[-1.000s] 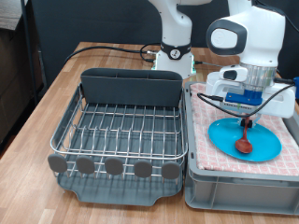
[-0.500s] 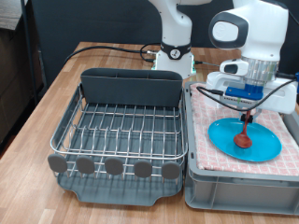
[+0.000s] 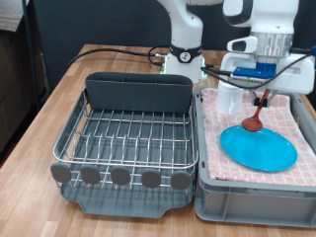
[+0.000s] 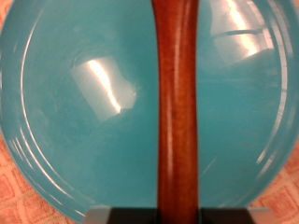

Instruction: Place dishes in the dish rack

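gripper (image 3: 263, 92): fingertips in sight below the blue housing in ext view, shut on the spoon handle; wrist view shows only a dark strip at the edge
wooden spoon (image 4: 177, 107): handle cut off at both ends in wrist view, bowl not in it
light-blue plate (image 4: 84, 103): rim runs off frame on 3 sides
mug: in view on the towel, left of the gripper

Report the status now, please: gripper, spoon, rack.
Gripper shut on wooden spoon, spoon lifted clear above light-blue plate. Plate lies on the pink checked towel in the crate. Dish rack holds no dishes. White mug stands on the towel, left of the gripper.
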### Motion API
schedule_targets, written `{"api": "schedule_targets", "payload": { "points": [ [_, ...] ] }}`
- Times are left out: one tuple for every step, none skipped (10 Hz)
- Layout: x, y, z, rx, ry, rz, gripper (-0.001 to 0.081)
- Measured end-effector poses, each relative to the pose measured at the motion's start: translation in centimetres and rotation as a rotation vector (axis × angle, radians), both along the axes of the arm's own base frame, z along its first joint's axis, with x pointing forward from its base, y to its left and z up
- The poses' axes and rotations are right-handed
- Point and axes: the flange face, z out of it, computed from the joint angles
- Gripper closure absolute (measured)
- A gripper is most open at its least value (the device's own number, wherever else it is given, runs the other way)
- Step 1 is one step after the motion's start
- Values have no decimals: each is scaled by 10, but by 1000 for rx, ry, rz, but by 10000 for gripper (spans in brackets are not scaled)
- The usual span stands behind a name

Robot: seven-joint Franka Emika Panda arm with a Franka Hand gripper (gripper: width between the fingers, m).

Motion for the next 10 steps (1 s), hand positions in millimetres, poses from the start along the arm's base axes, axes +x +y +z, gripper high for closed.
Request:
{"api": "schedule_targets", "payload": {
  "points": [
    [-6, -5, 9, 5, -2, -77, 713],
    [-11, -10, 19, 18, -16, -115, 713],
    [-21, -15, 26, 29, -25, -139, 713],
    [-20, -14, 24, 27, -23, -133, 713],
    [-20, -16, 23, 26, -24, -157, 713],
    [-21, -20, 22, 25, -18, -208, 713],
    [-23, -26, 22, 20, -6, -266, 713],
    [-28, -35, 23, 11, 9, -317, 713],
    [-35, -45, 25, -5, 30, -366, 713],
    [-42, -54, 28, -18, 43, -407, 713]
  ]
}}
